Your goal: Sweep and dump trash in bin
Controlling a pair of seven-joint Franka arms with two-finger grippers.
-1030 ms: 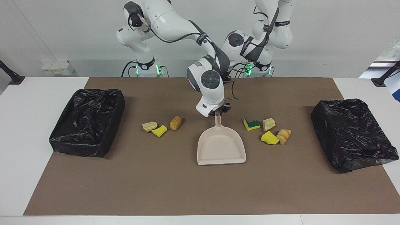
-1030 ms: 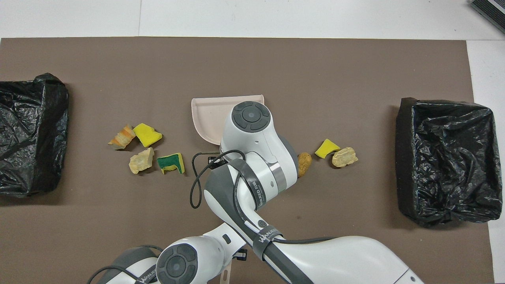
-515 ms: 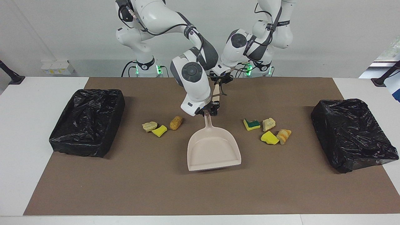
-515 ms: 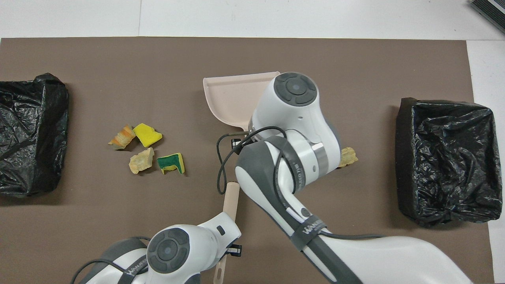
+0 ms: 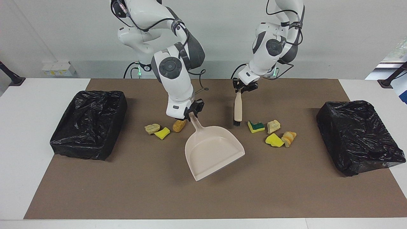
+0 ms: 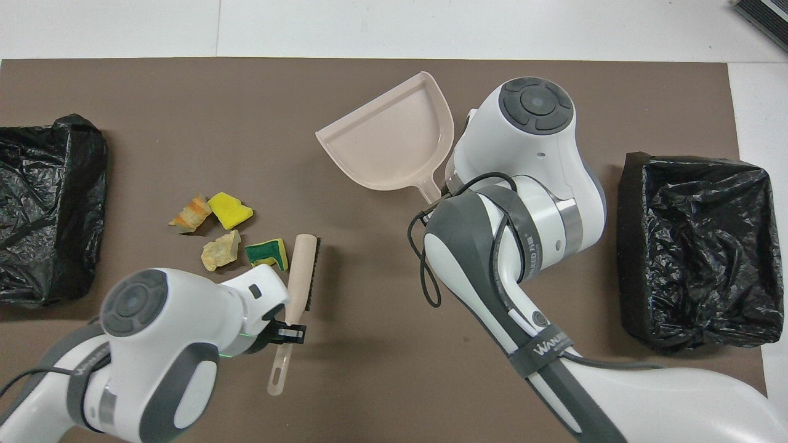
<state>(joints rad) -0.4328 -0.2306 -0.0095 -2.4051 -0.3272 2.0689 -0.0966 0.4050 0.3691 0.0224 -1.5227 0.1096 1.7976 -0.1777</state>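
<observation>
Since a second ago, my dustpan (image 5: 213, 151) has swung toward the three-piece trash (image 5: 163, 128); four scraps (image 5: 273, 133) lie beside the brush (image 5: 237, 109). Right gripper (image 5: 191, 112) clamps the dustpan handle, left gripper (image 5: 243, 88) clamps the brush.

A white table (image 5: 38, 95) is covered by a brown rectangular mat (image 5: 159, 197). Two black-bagged bins (image 5: 89, 124) (image 5: 359, 136) and small yellow and tan scraps (image 5: 273, 140) are laid on it.

Seven scraps lie on the mat: four right of centre in the facing view (image 5: 272, 132), yellow, tan, green-topped; three left of centre (image 5: 163, 128).
</observation>
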